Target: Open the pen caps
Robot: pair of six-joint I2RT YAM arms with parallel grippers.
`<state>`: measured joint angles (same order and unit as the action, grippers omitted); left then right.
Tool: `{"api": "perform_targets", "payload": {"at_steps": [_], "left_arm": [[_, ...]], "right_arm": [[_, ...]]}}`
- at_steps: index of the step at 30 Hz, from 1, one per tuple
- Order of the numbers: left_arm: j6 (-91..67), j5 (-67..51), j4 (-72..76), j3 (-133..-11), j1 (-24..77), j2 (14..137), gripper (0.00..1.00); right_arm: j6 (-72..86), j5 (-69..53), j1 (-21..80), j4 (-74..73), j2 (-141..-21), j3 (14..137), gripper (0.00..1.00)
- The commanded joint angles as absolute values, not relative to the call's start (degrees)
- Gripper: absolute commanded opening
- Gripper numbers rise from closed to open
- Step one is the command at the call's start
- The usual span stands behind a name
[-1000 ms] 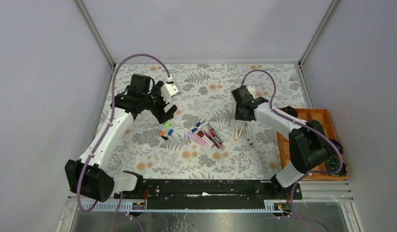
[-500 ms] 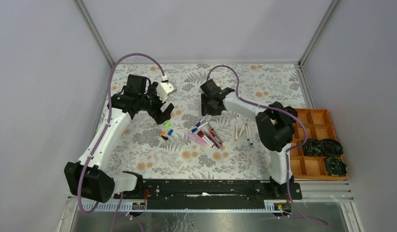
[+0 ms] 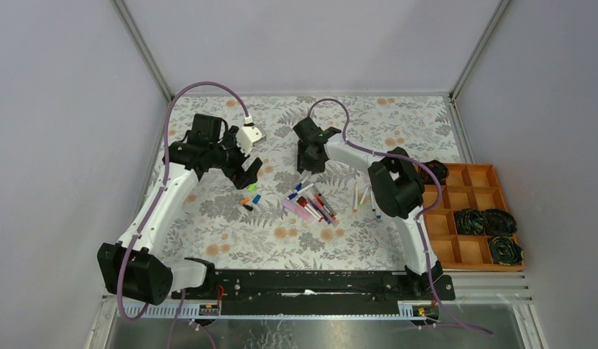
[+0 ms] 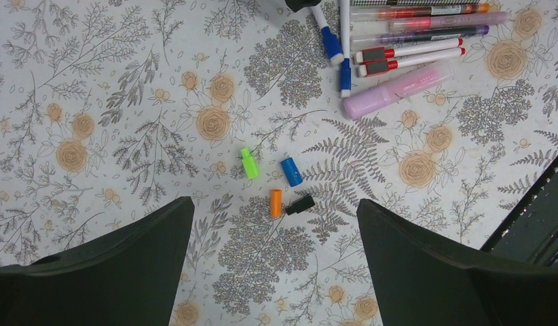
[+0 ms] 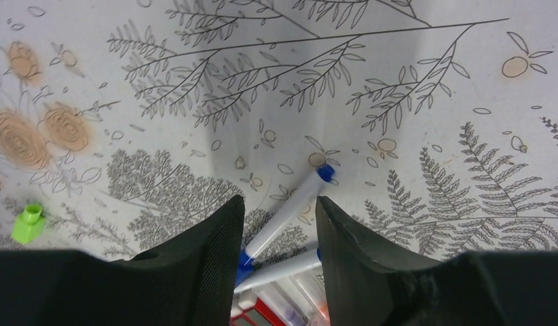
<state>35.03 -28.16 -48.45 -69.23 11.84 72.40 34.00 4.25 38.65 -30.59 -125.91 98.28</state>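
My R claw (image 5: 278, 204): fingers apart, straddling a blue-tipped pen (image 5: 290, 209) mid-frame, not pinched yet. R arm stretched to top-centre of the overhead view. L claw (image 4: 273, 204) wide open, hovering over 4 loose caps (image 4: 291, 171) at centre. Upper right, the pile of pens (image 4: 398, 51) looks mostly capped, so prob. under half done.

no readable text, labels, brands, numbers or signs anywhere

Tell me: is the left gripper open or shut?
Open. The left gripper holds nothing: its fingers stand wide apart, with four caps on the table seen between them.
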Motion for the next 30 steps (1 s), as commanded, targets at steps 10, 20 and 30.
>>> {"api": "perform_targets", "payload": {"at_steps": [10, 20, 30], "left_arm": [[34.7, -28.8, -49.2, -68.5, 11.4, 72.3, 0.99], [31.6, -27.8, -47.1, -68.8, 11.4, 72.2, 0.98], [25.3, -27.8, -43.4, -67.3, 11.4, 71.7, 0.98]], "right_arm": [[35.8, 11.3, 40.3, -37.1, -132.6, 106.6, 0.40], [36.7, 11.1, 41.0, -37.8, -136.8, 113.6, 0.06], [42.0, 7.6, 40.8, -30.6, -131.4, 117.4, 0.00]]}}
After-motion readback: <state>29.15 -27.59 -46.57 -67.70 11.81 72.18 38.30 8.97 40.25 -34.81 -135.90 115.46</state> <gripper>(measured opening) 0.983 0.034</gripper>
